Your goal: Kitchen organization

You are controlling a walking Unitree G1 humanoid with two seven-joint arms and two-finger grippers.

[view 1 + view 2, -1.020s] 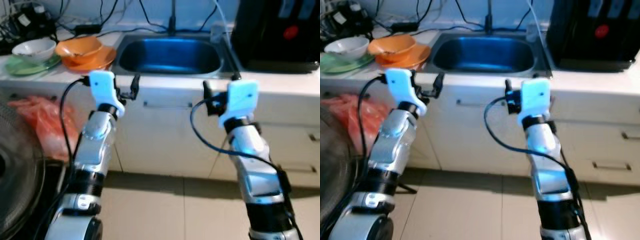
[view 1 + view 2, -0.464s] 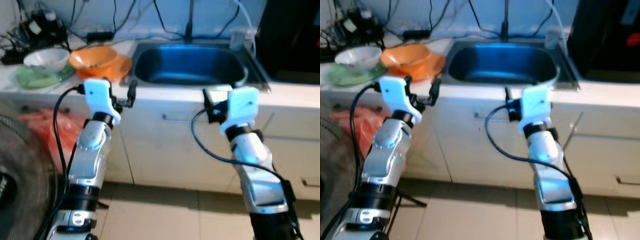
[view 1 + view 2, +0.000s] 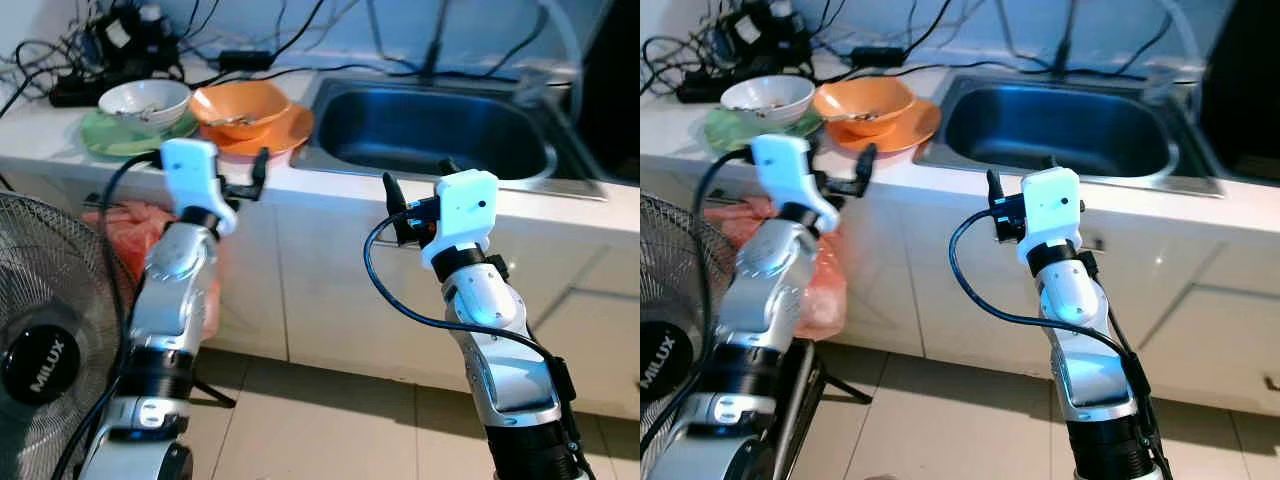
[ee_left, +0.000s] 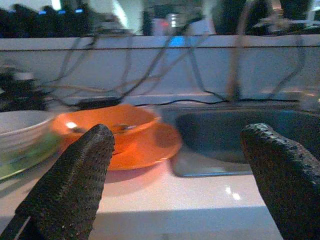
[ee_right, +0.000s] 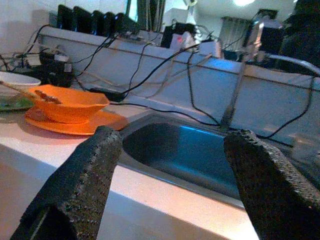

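An orange bowl (image 3: 240, 103) sits in an orange plate (image 3: 283, 131) on the white counter (image 3: 60, 120), left of the steel sink (image 3: 430, 130). Further left, a white bowl (image 3: 146, 98) rests on a green plate (image 3: 112, 136). My left gripper (image 3: 252, 178) is held up just before the counter edge, facing the orange dishes, open and empty. My right gripper (image 3: 418, 182) hovers in front of the sink's near rim, also open and empty. The left wrist view has the orange bowl (image 4: 107, 122) between its fingers (image 4: 75, 185); the right wrist view looks along the sink (image 5: 185, 150).
A standing fan (image 3: 40, 340) is close on the left, beside my left arm. A red plastic bag (image 3: 135, 225) hangs under the counter. Cables and a power strip (image 3: 120, 30) crowd the back wall. A black appliance (image 3: 1250, 90) stands right of the sink. White cabinet fronts (image 3: 320, 280) lie below.
The camera has swung left and nearer: dishes and sink slid right in the picture and more of the fan came into view. Both arms stay raised with their fingers apart.
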